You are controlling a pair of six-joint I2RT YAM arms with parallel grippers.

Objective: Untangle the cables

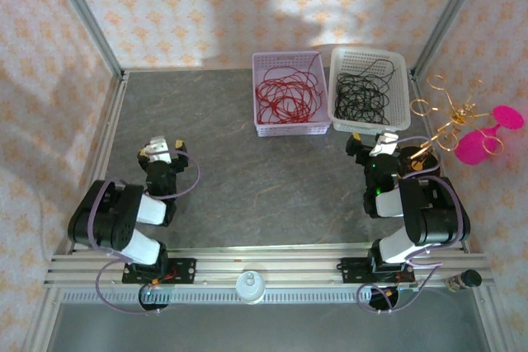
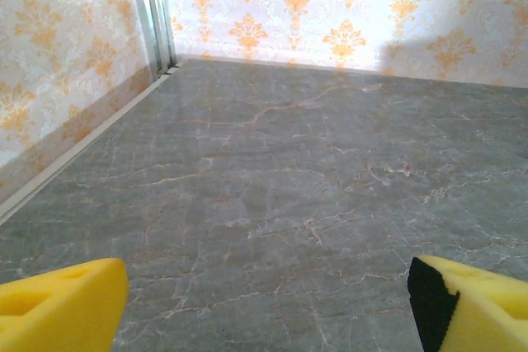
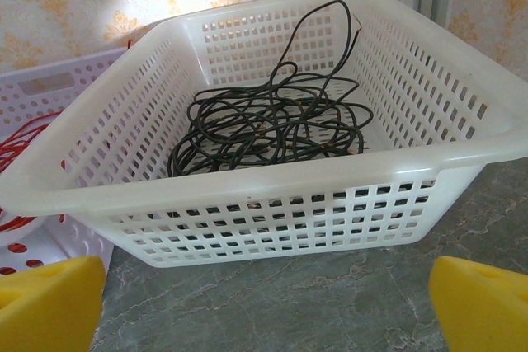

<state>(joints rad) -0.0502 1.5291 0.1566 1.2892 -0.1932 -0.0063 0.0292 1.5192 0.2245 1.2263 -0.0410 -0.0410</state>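
The cables lie apart in two baskets at the back of the table. Red cables (image 1: 285,95) curl in a lavender basket (image 1: 290,128), black cables (image 1: 361,95) in a white basket (image 1: 369,127). My right gripper (image 1: 373,144) (image 3: 268,302) stands open just in front of the white basket (image 3: 272,179), the black cables (image 3: 272,125) piled inside it, nothing between the yellow fingers (image 3: 49,298). My left gripper (image 1: 157,147) (image 2: 268,302) is open over bare table at the left, holding nothing.
A gold wire stand (image 1: 450,125) with pink discs (image 1: 477,146) rises at the right, close to my right arm. The lavender basket (image 3: 49,88) with a red cable (image 3: 21,150) sits left of the white one. Metal frame posts (image 2: 157,14) and patterned walls enclose the grey marble table (image 1: 247,179).
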